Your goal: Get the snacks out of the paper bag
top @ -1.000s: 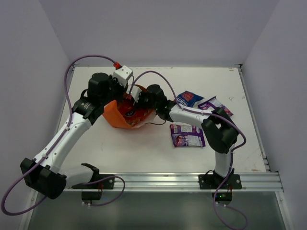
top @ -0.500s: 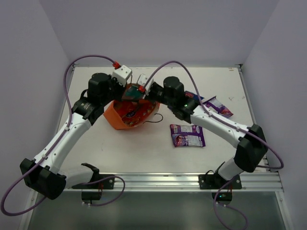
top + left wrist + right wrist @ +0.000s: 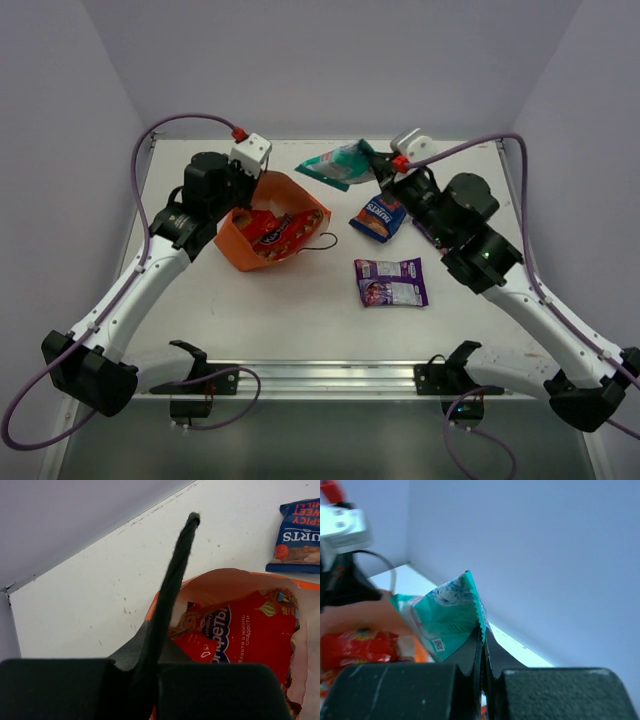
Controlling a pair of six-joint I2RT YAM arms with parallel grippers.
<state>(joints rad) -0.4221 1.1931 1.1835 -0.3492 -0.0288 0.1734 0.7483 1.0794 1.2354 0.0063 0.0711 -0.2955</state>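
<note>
At the left of the table (image 3: pixel 250 310), your left gripper (image 3: pixel 243 190) has its jaws drawn narrow on the rim of the paper bag (image 3: pixel 238 250), which stands upright with its mouth facing up. Thin paper like that likely creases and tears easily, so hold the rim and do not pull. Inside lie the larger red packet (image 3: pixel 250 630) and, partly on top of it, the small red packet (image 3: pixel 196 646). Both look light, flat and glossy, probably slippery on the face; take each by a crimped edge or corner. The black cord handle (image 3: pixel 322 242) trails at the mouth and could snag a finger.

Further right, your right gripper (image 3: pixel 378 168) is raised near the back wall, jaws closed on one edge of the teal packet (image 3: pixel 338 166). It sticks out sideways from that pinch, so it may swing. Below it, the blue-and-red packet (image 3: pixel 379 217) and a purple packet (image 3: pixel 391 282) lie flat on the table, apart from each other.

That surface is white, smooth and lightly scuffed, so packets may slide when nudged. Pale walls close in on three sides, with bare tabletop to the right of the purple packet.
</note>
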